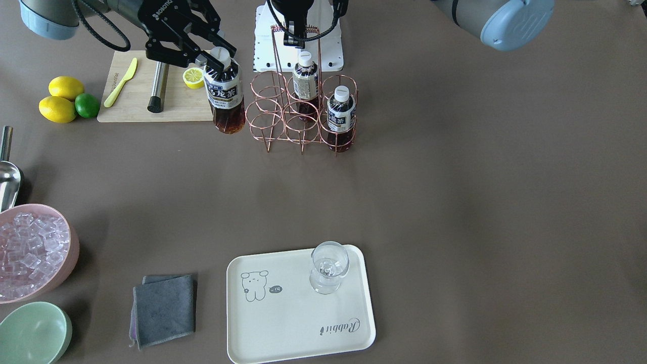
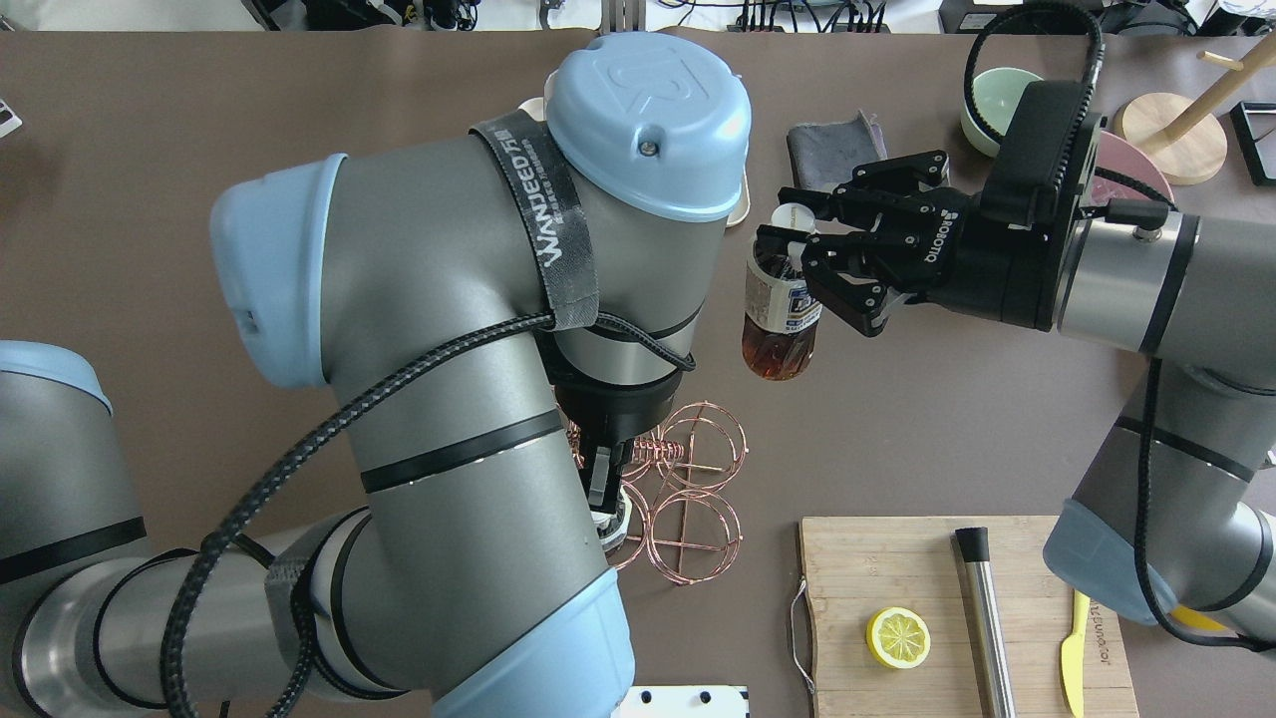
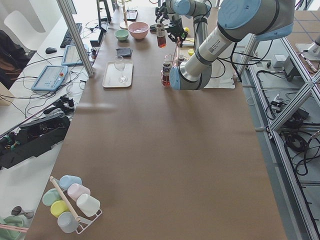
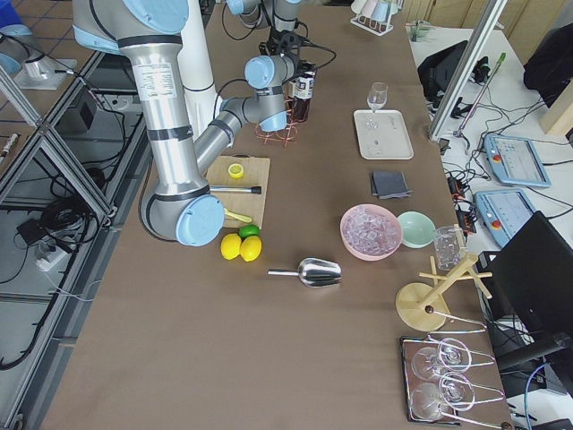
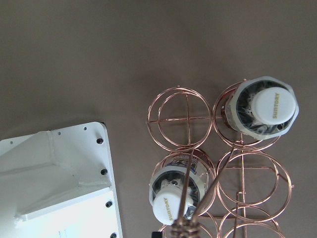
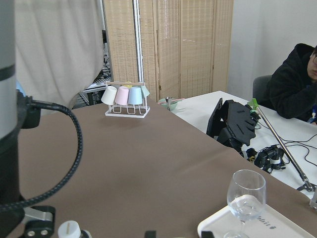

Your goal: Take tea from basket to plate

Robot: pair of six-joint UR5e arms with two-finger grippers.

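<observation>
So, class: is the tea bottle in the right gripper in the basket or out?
Out. The right gripper holds the tea by its neck beside the basket, clear of its rings.

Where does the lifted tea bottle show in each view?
Front-facing: tea bottle upper left, just left of the basket.
Overhead: bottle centre-right, in the right tool.
Exterior left: bottle top centre, far end.
Exterior right: bottle top centre.
Left wrist: not in it.
Right wrist: at most a sliver of its white cap, bottom centre.
Shared landmark: the basket.
</observation>
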